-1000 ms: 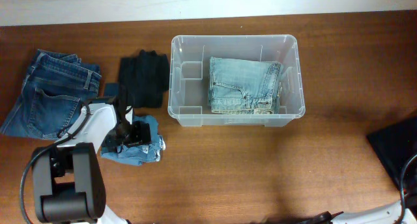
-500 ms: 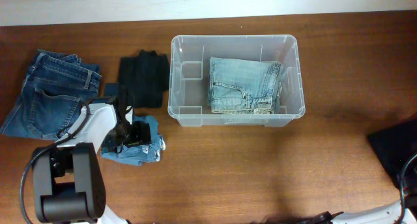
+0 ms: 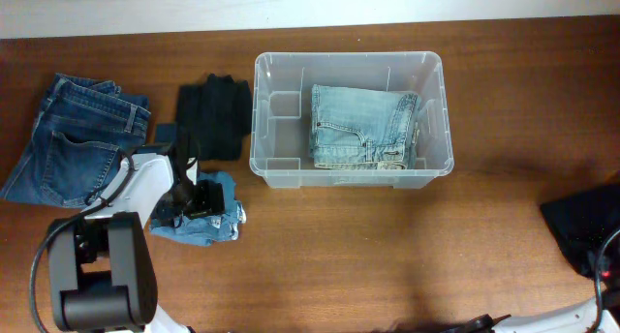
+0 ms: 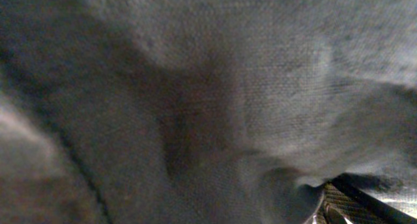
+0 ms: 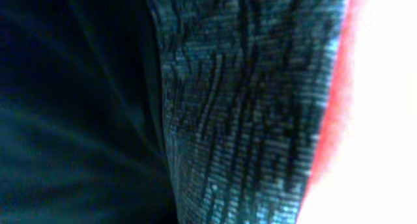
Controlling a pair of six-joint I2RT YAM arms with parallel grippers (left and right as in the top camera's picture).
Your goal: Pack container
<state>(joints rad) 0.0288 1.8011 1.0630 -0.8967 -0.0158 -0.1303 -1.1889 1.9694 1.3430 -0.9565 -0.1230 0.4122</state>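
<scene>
Only real difference I can spot: the dark cloth (image 3: 581, 222) at the counter's right edge has slid a touch toward the robot's edge, its corner poking slightly further in. A tiny red light (image 3: 605, 272) now shows there.

My left arm (image 3: 143, 183) has a smooth white shell with black joints. It ends in a blocky, dark grey base (image 3: 102, 275), and a thin black cable (image 3: 39, 260) loops along its outer side. My left gripper (image 3: 197, 199) is black and boxy. Of my right arm (image 3: 608, 304), only a pale sliver and a small red light (image 3: 606, 273) show at the picture's corner.
</scene>
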